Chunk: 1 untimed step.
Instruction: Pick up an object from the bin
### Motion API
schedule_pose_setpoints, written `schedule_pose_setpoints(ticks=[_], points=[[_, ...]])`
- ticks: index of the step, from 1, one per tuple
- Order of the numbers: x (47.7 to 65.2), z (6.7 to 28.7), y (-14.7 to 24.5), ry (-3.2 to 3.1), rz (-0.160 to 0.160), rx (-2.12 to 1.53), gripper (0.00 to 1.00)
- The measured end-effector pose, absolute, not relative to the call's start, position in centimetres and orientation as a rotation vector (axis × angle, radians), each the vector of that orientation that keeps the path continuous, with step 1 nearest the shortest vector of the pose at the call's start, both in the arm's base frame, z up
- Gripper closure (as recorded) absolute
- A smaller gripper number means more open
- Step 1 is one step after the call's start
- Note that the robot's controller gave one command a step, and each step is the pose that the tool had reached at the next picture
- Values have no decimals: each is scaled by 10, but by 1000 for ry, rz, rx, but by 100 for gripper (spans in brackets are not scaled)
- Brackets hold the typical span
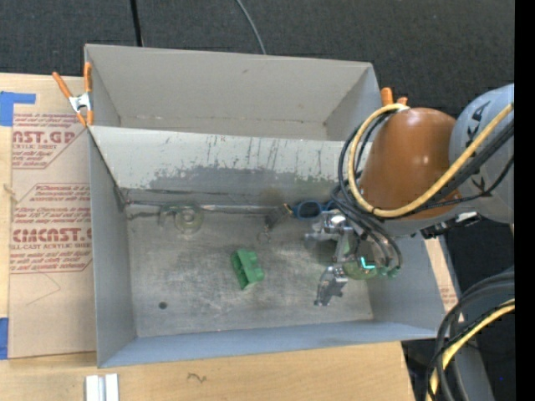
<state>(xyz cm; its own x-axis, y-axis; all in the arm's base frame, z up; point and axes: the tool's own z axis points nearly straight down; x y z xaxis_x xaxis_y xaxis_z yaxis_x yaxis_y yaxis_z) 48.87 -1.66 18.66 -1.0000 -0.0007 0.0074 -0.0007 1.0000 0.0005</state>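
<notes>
Grey metal bin [109,249] holds a small green plastic block [247,269]; my end effector [328,261] hangs nearby, spread wide (empty), presumably ready to close.

Looking down into a grey bin [109,249], with an arm [485,132] reaching in from the right and its gripper [328,259] low over the floor on the right side, fingers [329,287] apart with nothing between them. Left of the gripper, near it but not touching, a small green block [247,268] lying tilted around the middle of the floor. Farther back, along the foot of the back wall, a small blue thing [308,210] close by the gripper and a clear round thing [185,218] well off to the left.
</notes>
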Motion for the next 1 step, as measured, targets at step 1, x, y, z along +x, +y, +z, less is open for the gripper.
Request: schedule_pose_setpoints(ticks=[1], points=[[523,71,27,-3126,1,367,0]])
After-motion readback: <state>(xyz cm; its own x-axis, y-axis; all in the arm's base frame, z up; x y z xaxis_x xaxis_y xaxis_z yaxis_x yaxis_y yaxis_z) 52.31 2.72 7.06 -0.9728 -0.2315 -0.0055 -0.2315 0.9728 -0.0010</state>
